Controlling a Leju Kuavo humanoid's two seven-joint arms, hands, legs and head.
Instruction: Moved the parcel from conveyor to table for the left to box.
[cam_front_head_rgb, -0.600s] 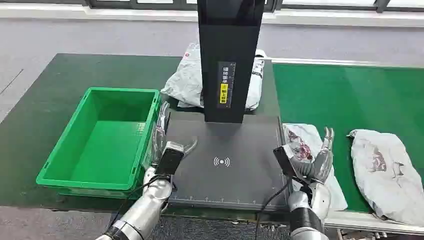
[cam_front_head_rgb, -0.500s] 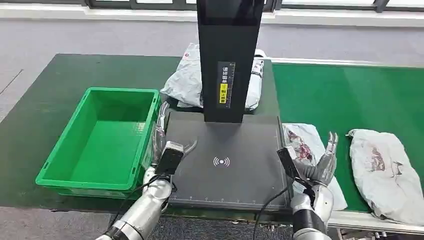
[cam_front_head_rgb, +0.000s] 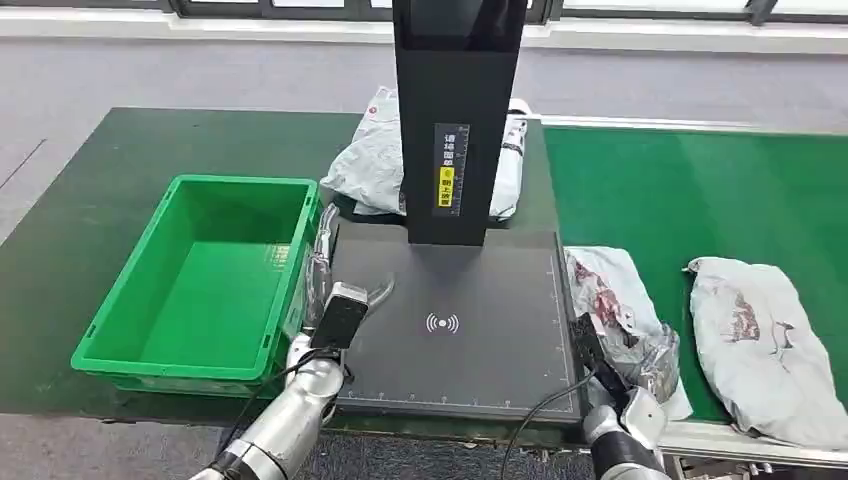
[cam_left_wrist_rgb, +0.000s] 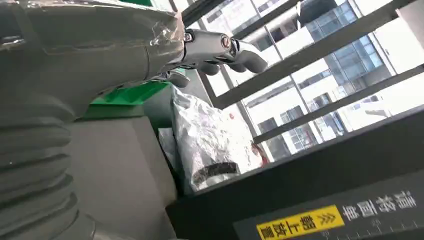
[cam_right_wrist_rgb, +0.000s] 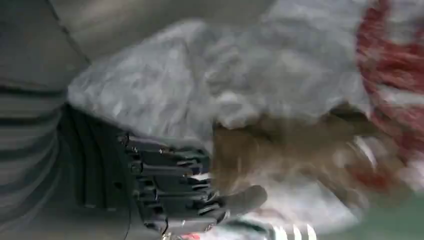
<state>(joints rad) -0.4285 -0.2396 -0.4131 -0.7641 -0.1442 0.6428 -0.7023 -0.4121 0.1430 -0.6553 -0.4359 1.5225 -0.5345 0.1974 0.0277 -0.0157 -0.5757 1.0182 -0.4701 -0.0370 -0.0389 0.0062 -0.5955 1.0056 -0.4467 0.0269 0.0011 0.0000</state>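
One parcel (cam_front_head_rgb: 612, 300), crumpled under right hand (cam_front_head_rgb: 650, 362)

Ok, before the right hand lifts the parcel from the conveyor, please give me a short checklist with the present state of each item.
1. Right hand on the near parcel: ok.
2. Firm hold on it: cannot tell, the right wrist view is blurred.
3. Black scanner plate bare for placing: ok.
4. Left hand off the plate centre, beside the green box: ok.
5. Green box empty: ok.
6. Second parcel apart from the near one: ok.
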